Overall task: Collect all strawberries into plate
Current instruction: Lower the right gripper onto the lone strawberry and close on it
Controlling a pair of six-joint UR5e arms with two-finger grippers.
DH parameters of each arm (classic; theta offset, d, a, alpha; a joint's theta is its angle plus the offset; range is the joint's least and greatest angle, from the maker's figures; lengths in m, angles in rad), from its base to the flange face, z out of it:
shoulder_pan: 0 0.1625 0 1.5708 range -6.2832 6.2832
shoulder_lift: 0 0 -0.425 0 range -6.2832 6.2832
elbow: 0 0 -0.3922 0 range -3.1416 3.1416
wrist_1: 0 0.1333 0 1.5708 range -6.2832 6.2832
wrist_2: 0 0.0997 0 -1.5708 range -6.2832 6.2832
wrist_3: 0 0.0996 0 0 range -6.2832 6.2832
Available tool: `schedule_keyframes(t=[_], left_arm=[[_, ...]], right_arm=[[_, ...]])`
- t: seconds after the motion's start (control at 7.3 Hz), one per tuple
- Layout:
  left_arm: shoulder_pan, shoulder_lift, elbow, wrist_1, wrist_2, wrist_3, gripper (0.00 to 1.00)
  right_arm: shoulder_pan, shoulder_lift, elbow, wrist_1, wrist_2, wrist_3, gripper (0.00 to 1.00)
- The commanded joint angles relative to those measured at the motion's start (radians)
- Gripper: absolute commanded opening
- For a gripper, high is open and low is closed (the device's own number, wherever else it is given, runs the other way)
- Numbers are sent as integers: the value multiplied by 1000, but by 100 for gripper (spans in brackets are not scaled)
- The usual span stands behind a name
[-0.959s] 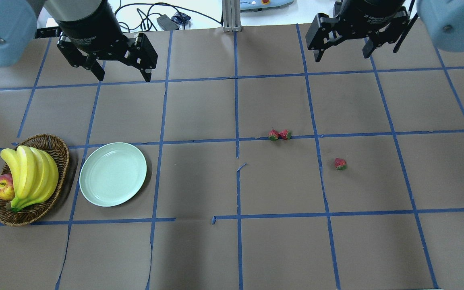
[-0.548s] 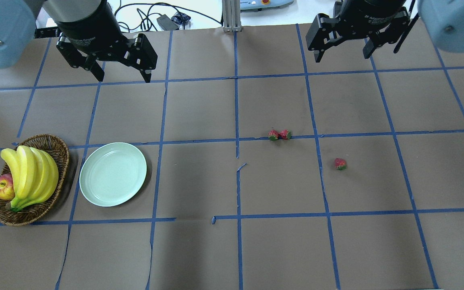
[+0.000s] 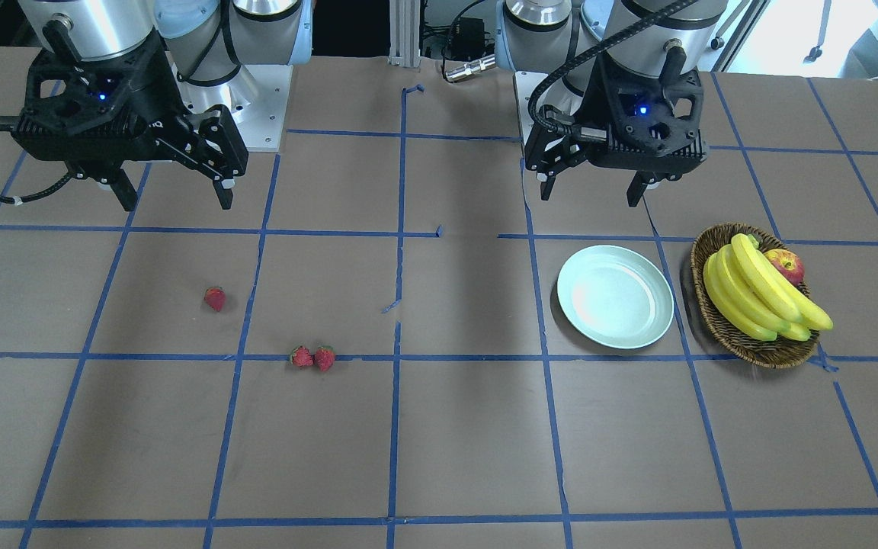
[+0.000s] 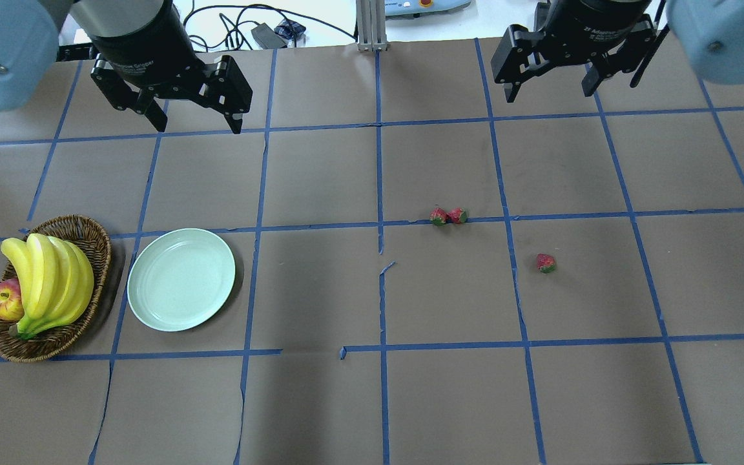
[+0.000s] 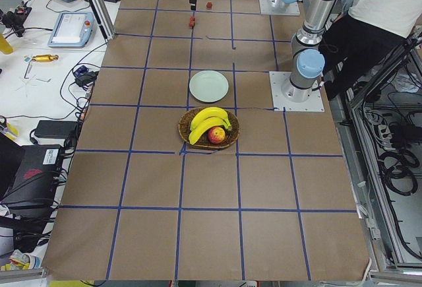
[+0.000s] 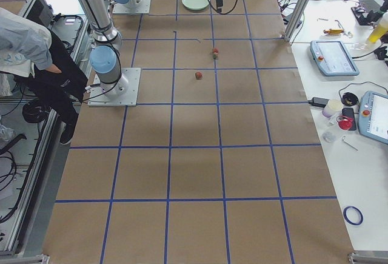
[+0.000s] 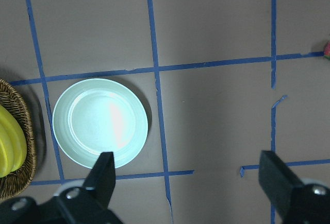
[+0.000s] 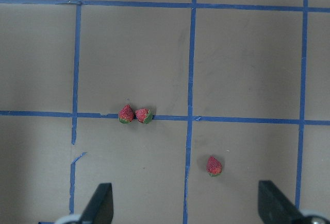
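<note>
Three small red strawberries lie on the brown paper table. Two touch each other on a blue tape line (image 4: 438,216) (image 4: 457,216), and the third strawberry (image 4: 545,263) lies alone to their right. My right wrist view looks down on the touching pair (image 8: 126,114) and the lone strawberry (image 8: 214,166). The pale mint plate (image 4: 181,279) sits empty at the left, under my left wrist camera (image 7: 100,122). My left gripper (image 4: 198,124) hangs open above the table, behind the plate. My right gripper (image 4: 549,92) hangs open, well behind the strawberries. Neither holds anything.
A wicker basket (image 4: 97,232) with bananas (image 4: 49,278) and an apple (image 4: 5,301) stands just left of the plate. Cables and devices lie beyond the table's far edge. A person (image 5: 376,10) stands by the robot's base.
Apart from a very slight shift of the right arm, nothing has visibly moved. Both grippers stay open and the strawberries lie where they were.
</note>
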Motion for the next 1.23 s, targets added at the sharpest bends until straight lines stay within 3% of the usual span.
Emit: schedule_keyframes(t=[0.0,0.14,0.27,0.41,0.68,0.82,1.1], left_arm=[[0,7,-8,0,3,0,100],[0,4,-9,0,3,-2,100],[0,2,-14,2,3,-3,100],[-2,5,-23,0,3,-3,100],[-3,7,-29,2,4,-3,100],[-3,5,-29,2,3,-3,100],[-5,2,-31,2,1,-3,100]], right_arm=[[-52,32,84,-17,-13,-6,100],[-124,46,151,-29,-12,-35,100],[-167,43,257,-112,-10,-106,100],[-172,46,394,-254,-8,-118,99],[-175,57,706,-686,4,-161,100],[-175,81,750,-736,2,-190,100],[-175,130,752,-747,11,-240,100]])
